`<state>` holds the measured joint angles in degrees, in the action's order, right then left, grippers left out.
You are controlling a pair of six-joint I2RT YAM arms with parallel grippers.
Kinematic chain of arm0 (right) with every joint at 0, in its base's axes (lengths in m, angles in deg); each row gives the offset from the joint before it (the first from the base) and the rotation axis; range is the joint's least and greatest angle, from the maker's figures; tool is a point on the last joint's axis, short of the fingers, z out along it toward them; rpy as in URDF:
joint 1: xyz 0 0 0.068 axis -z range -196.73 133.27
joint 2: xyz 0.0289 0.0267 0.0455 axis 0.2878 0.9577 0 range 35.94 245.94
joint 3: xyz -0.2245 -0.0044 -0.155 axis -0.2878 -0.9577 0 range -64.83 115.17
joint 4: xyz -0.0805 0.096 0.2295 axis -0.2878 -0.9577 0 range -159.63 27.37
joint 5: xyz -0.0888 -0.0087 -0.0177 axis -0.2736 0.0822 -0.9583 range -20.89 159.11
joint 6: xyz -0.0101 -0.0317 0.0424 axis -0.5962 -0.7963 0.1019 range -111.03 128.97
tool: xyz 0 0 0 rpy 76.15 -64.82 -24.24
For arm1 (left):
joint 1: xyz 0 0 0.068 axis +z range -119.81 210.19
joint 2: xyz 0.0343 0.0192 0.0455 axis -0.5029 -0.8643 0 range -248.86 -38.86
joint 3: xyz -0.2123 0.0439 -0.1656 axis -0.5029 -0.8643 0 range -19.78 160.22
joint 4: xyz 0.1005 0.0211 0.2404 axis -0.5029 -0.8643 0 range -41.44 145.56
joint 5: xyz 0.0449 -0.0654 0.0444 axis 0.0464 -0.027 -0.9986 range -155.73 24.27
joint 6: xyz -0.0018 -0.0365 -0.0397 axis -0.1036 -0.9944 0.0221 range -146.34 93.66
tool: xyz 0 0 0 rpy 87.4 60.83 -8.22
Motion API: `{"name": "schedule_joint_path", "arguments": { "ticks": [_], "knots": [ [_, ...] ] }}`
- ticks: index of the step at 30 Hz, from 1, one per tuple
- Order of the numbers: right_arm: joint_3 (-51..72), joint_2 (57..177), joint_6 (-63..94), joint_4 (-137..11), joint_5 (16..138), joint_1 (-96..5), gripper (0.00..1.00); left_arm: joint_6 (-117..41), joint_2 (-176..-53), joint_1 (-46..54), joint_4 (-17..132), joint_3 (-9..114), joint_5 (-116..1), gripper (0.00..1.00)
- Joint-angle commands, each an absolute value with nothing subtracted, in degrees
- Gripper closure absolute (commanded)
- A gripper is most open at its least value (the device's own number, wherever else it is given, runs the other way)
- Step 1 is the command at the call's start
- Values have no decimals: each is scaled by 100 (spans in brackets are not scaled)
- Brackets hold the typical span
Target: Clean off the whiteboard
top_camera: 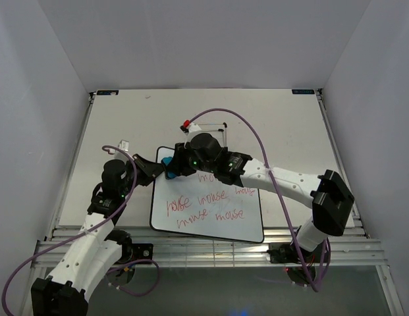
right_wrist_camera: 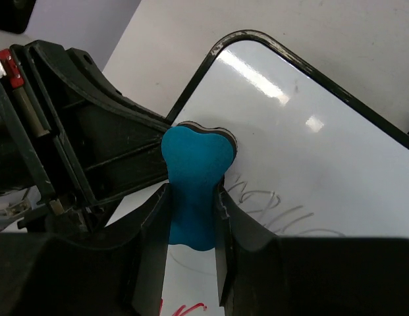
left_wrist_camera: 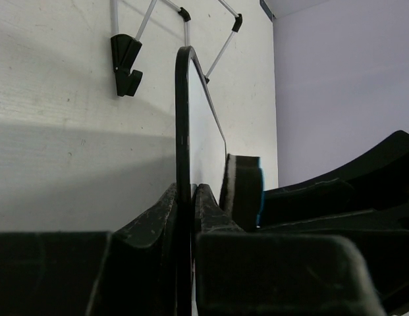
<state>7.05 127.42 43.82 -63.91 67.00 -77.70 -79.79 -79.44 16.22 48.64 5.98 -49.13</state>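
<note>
The whiteboard (top_camera: 211,212) is held tilted, with red handwritten words across its middle. My left gripper (top_camera: 158,171) is shut on the board's left rim (left_wrist_camera: 183,131), one finger on each face. My right gripper (top_camera: 174,164) is shut on the small blue bone-shaped eraser (right_wrist_camera: 194,178), which rests on the board's top left corner (right_wrist_camera: 309,151), close to the left gripper. Faint grey traces of writing (right_wrist_camera: 276,207) show beside the eraser. In the left wrist view the eraser's dark felt side (left_wrist_camera: 242,191) sits on the board just past my fingers.
A silver wire stand (top_camera: 207,128) lies on the table behind the board, also seen in the left wrist view (left_wrist_camera: 128,56). White walls close in the table on three sides. The board's near edge reaches the table's front rail (top_camera: 211,247).
</note>
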Motion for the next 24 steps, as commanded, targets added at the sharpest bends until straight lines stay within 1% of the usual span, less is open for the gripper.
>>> {"name": "schedule_joint_path", "arguments": {
  "ticks": [1, 6, 11, 15, 18, 19, 22, 24],
  "knots": [
    [1040, 12962, 4650, -6887, 6445, -7834, 92, -7231, -7850, 1613, 4475, 457, -4991, 100],
    [997, 13086, 4667, -7185, 6104, -7825, 92, -7213, -7736, 1613, 4457, 430, -4903, 100],
    [689, 13051, 4668, -7352, 6032, -7615, 92, -7196, -7683, 1613, 4405, 430, -4885, 100],
    [452, 13077, 4423, -7660, 6303, -7264, 92, -7160, -7666, 1613, 4422, 465, -4824, 100],
    [75, 12938, 4202, -8020, 6611, -6816, 92, -7134, -7639, 1613, 4440, 483, -4771, 100],
    [-248, 12859, 4062, -8056, 6664, -6588, 92, -7091, -7639, 1613, 4440, 501, -4736, 100],
    [-698, 12568, 3807, -8109, 6849, -6297, 92, -7064, -7657, 1613, 4457, 483, -4683, 100],
    [-674, 12506, 3719, -8328, 7023, -6287, 92, -7081, -7666, 1613, 4492, 457, -4648, 100]
  ]
}}
